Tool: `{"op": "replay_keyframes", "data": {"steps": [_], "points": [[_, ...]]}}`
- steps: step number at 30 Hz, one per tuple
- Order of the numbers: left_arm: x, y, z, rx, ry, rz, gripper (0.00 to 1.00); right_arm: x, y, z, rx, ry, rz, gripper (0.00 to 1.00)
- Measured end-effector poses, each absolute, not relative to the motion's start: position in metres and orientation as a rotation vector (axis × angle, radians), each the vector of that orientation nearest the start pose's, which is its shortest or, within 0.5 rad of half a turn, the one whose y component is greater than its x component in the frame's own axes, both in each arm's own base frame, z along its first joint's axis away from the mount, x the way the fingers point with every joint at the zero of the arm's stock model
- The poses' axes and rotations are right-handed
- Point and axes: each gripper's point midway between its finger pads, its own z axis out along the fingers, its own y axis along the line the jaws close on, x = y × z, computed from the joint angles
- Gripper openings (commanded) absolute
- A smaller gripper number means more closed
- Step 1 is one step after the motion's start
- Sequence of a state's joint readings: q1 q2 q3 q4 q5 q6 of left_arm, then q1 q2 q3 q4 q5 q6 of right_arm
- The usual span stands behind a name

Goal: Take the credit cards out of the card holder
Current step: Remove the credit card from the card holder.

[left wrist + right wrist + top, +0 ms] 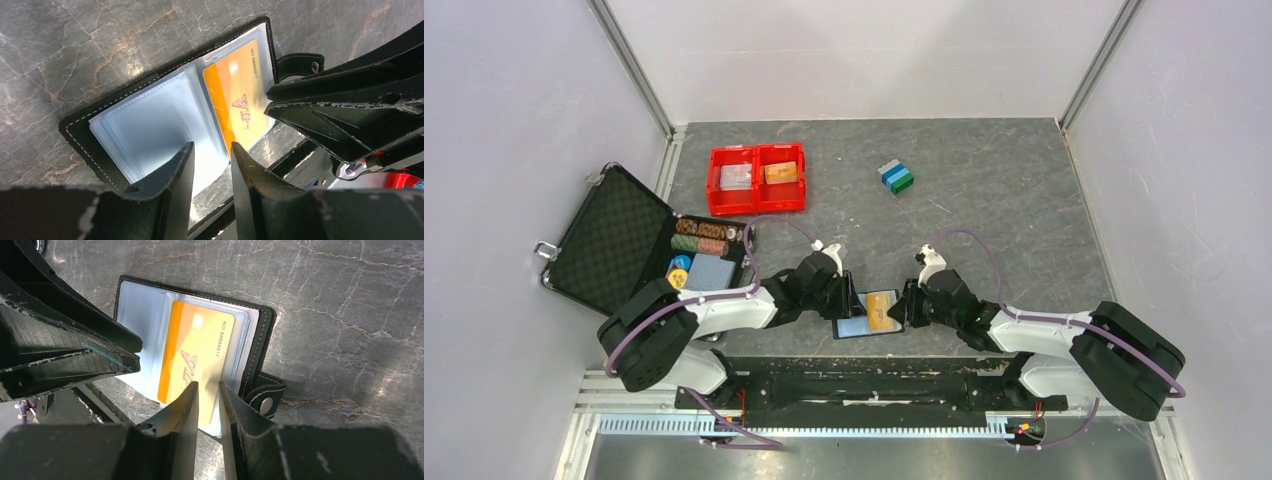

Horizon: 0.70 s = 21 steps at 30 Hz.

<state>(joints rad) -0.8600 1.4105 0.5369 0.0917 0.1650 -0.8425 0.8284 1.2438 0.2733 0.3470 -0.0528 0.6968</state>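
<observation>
Two grippers are hanging low over the card holder (854,326) (150,125) (145,315), which is lying open and flat on the grey table (1004,200), close to its near edge and between the two arms. The left gripper (848,302) (210,160) is reaching in from the holder's left side, its jaws standing clearly apart over the clear plastic sleeves beside the spine, with nothing clamped between them. The right gripper (907,305) (206,395) is coming in from the holder's right side, its jaws only a narrow gap apart over the near edge of an orange card (883,311) (240,95) (195,350). The card's face is showing through that gap, and I cannot tell whether the tips are pinching it. This card is sitting on the holder's right-hand page, partly inside the sleeves, just beside the snap strap (300,65) (262,397). Far back on the table, a red tray (756,205) is holding a whitish card (736,177) in its left compartment and a second orange card (780,172) in its right. An open black case (614,240) with poker chips (701,235) is lying to the left, and stacked blocks (896,177) are sitting well apart to the right of the tray.
</observation>
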Motion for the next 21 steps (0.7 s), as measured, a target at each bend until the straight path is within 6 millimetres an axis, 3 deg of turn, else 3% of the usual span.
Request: {"op": "replay_keyframes", "data": {"steps": [21], "points": [[0.179, -0.311, 0.030, 0.108, 2.516, -0.991, 0.40, 0.178, 0.249, 0.023, -0.165, 2.323, 0.902, 0.18]]}}
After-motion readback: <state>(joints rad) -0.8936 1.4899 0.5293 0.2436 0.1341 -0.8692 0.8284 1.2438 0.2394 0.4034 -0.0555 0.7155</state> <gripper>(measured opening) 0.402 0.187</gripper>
